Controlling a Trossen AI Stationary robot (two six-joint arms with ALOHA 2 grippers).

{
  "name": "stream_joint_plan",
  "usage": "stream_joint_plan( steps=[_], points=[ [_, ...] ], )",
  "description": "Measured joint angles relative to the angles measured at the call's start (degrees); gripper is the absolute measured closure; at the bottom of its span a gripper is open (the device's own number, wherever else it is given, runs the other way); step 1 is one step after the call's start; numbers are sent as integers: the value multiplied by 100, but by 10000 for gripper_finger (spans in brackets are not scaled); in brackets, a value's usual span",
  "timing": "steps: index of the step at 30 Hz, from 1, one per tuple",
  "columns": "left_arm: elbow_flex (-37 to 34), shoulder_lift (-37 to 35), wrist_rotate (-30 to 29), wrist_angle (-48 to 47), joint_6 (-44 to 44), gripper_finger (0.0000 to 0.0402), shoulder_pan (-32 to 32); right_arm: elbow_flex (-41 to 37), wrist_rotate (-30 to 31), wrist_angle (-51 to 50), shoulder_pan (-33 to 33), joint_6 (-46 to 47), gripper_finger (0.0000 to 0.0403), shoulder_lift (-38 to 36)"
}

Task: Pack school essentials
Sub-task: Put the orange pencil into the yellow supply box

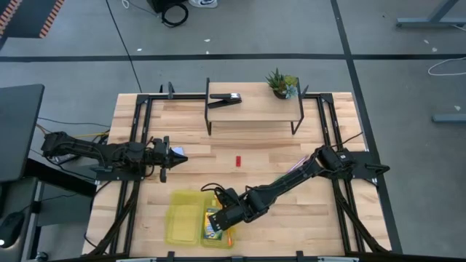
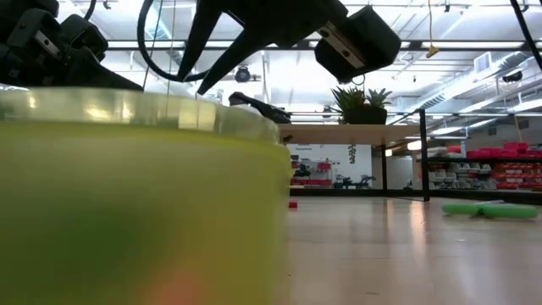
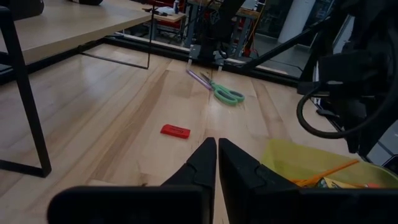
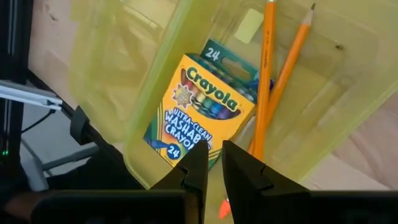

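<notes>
A clear yellow-green container point(image 1: 182, 218) stands near the table's near edge. In it lie the yellow-green crayon box point(image 4: 202, 106) and two orange pencils point(image 4: 267, 74). My right gripper point(image 4: 212, 152) hovers over the crayon box with a narrow gap between its fingers, and nothing shows between them. My left gripper point(image 3: 217, 144) is shut at the table's left. In the high view a pale bluish-white block point(image 1: 178, 155) shows at its fingertips; the wrist view does not show it. The short red piece point(image 3: 175, 130), the green-handled scissors point(image 3: 227, 94) and the pink-purple pencil point(image 3: 199, 78) lie flat on the table.
A low wooden shelf on black legs point(image 1: 255, 109) stands at the far side, carrying a potted plant point(image 1: 282, 83) and a black clip-like tool point(image 1: 226, 99). Black frame rails point(image 1: 138, 145) run along both sides. Bare wood lies between the container and the shelf.
</notes>
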Motion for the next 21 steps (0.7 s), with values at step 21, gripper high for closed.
stream_joint_plan(
  steps=[21],
  points=[
    [0,2,0,-2,0,376,0,-9,-755,-18,19,62,349,497]
  ],
)
